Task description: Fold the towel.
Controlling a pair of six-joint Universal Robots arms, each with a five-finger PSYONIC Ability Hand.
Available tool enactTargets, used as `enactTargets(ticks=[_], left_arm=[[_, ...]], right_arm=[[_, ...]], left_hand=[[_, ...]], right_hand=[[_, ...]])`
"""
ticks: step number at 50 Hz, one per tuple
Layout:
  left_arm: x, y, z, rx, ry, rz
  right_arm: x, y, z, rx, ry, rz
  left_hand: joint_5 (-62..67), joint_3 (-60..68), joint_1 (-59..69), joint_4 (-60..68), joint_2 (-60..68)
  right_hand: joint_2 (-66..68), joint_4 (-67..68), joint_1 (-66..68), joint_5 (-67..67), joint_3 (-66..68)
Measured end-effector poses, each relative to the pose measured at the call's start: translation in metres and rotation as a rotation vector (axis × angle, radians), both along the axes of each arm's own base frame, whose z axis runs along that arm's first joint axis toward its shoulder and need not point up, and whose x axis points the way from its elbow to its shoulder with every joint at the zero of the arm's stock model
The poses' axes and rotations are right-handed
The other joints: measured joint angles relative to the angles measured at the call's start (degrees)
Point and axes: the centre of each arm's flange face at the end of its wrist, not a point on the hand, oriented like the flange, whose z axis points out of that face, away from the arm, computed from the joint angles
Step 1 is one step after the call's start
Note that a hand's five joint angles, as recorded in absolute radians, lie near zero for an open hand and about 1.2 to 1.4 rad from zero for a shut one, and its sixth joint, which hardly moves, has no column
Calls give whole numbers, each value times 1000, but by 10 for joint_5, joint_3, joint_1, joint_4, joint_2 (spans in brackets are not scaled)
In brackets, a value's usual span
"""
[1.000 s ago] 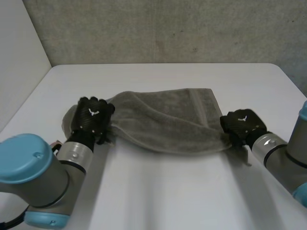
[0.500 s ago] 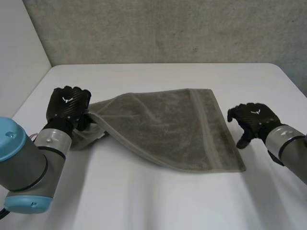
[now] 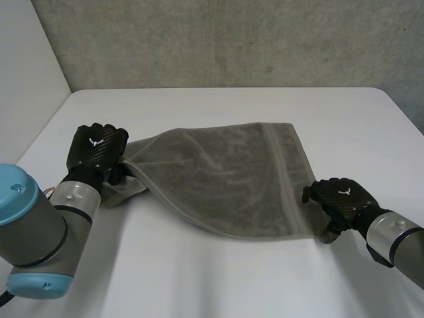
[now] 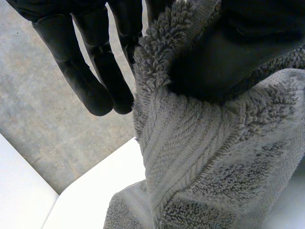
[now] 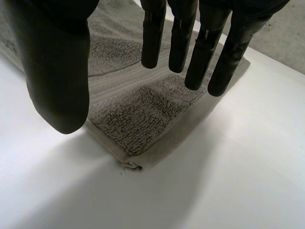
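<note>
So the white table [image 3: 218, 278] takes up most of the head view, with a rough grey concrete wall [image 3: 232, 40] behind it. The grey towel [image 3: 225, 172] lies across the middle of the table, mostly flat. Its far right corner is pointing toward the wall, and a woven band runs down near its right edge.

The left end of the towel is bunched up and lifted a bit off the table. That's because the left hand [image 3: 99, 149] has got it. In the left wrist view the terry cloth [image 4: 205, 157] is clamped between the thumb and the nearer fingers, while the two outer fingers [image 4: 86, 62] just stick out beside it, touching nothing.

The right hand [image 3: 338, 199] is over at the towel's near right corner. From its wrist view the fingers [image 5: 178, 33] are straight and spread well apart from the thumb, hanging above that corner of the towel [image 5: 133, 119]. Nothing is held there, and the corner lies flat on the table [image 5: 238, 167] with a little frayed tip.
</note>
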Motion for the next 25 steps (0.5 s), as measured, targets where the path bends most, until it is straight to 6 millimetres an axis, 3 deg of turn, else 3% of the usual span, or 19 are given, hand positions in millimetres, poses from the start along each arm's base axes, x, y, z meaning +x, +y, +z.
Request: enactTargets(ticks=[14,25], left_arm=[[-2,2,-1,4,-1,-9],[-2,3,-2,5,-1,-11]], right_arm=[[0,-8,-19,-14,45,12],[1,-16,-22,-56,46,10]], left_hand=[[0,0,-1,0,0],[0,0,-1,0,0]], right_hand=[[0,0,0,1,0],[2,12,21,40,14]])
